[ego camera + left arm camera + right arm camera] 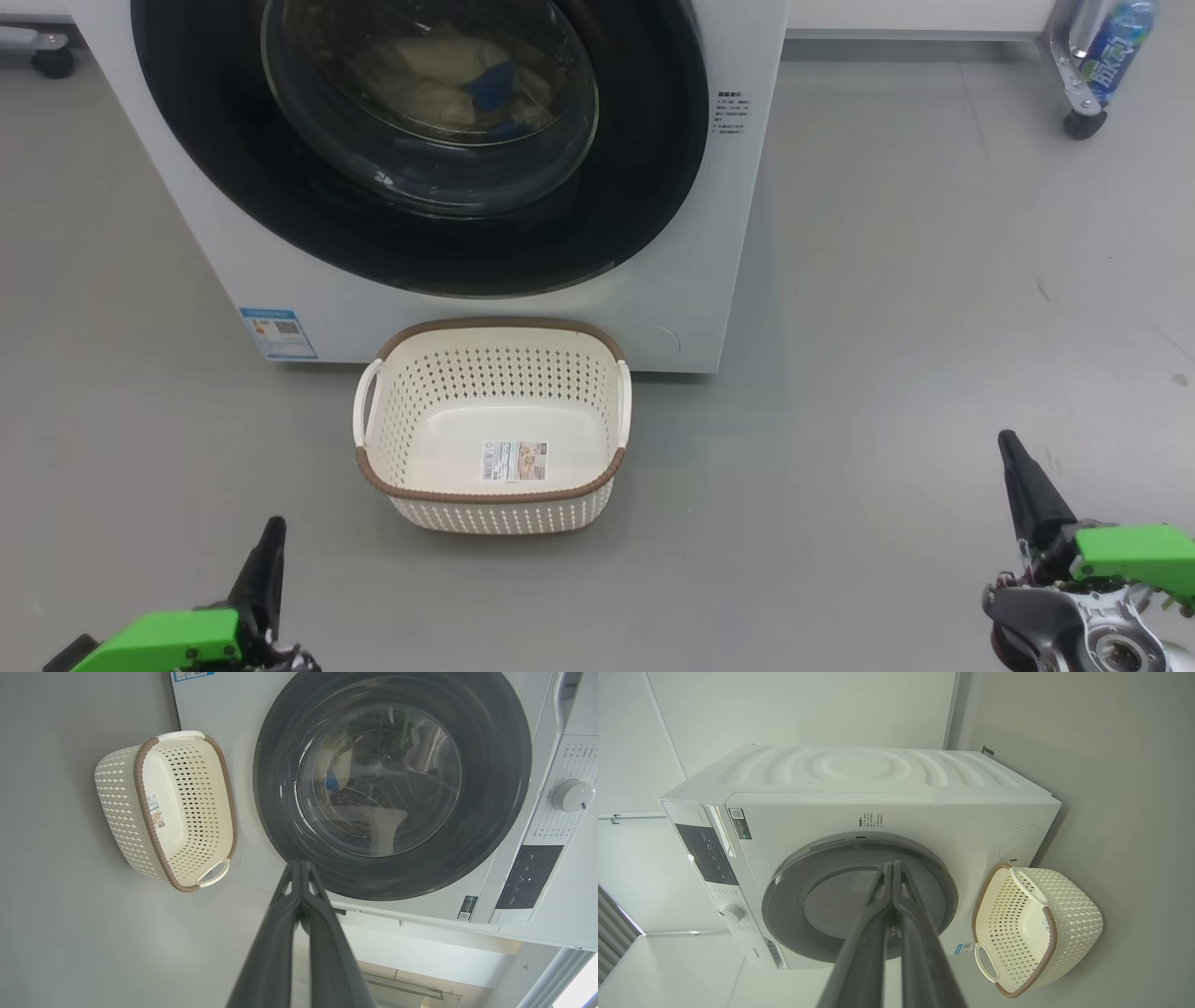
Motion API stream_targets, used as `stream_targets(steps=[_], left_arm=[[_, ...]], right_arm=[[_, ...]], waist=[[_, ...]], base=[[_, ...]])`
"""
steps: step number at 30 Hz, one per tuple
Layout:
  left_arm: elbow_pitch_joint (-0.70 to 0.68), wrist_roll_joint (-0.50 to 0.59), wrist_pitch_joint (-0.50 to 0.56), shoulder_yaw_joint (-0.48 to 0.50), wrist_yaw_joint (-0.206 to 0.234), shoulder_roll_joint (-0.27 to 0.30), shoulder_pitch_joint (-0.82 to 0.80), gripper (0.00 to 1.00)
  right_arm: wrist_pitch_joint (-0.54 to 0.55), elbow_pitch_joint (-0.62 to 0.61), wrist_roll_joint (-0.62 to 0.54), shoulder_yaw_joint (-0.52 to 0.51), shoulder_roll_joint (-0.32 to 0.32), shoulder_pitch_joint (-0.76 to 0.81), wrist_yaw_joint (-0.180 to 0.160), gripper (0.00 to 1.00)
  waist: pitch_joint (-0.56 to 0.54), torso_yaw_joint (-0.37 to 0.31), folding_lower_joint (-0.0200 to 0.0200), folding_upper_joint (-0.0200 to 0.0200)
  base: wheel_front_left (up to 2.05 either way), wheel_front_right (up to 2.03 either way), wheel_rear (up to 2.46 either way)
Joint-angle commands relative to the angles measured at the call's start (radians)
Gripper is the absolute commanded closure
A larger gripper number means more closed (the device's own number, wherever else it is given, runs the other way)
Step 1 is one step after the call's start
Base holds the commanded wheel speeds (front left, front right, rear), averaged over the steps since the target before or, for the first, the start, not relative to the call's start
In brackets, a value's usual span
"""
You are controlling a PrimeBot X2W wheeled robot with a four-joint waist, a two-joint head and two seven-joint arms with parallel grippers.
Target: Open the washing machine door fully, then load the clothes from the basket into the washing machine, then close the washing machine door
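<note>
Behind the bulging glass of the large round black-rimmed washing machine door (420,140), which sits shut against the big white front-loading washing machine (691,280), lie the pale cream clothes with blue trim (448,89). Just near of the machine, the small cream perforated basket (485,497) holds only its label. Both finger pairs are pressed together on nothing. The left gripper (271,541), at near left, lies closer to the door than the right gripper (1018,467), at near right. No step seems left.
</note>
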Motion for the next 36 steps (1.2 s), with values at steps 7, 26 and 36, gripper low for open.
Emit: stream_targets(steps=[7,26,36], left_arm=[[-0.041,-0.067,0.020,0.045,-0.007,0.019,-0.058,1.00],[-0.041,-0.067,0.020,0.045,-0.007,0.019,-0.058,1.00],[-0.041,-0.067,0.020,0.045,-0.007,0.019,-0.058,1.00]], right_arm=[[0.026,-0.027,0.067,0.010,-0.020,-0.071,-0.003,1.00],[0.029,-0.027,0.063,0.006,-0.017,-0.072,-0.003,1.00],[0.031,-0.027,0.062,0.004,-0.015,-0.072,-0.003,1.00]], waist=[[-0.001,0.006,0.0000,0.0000],[-0.001,0.006,0.0000,0.0000],[-0.001,0.006,0.0000,0.0000]], base=[[0.00,0.00,0.00],[0.00,0.00,0.00],[0.00,0.00,0.00]])
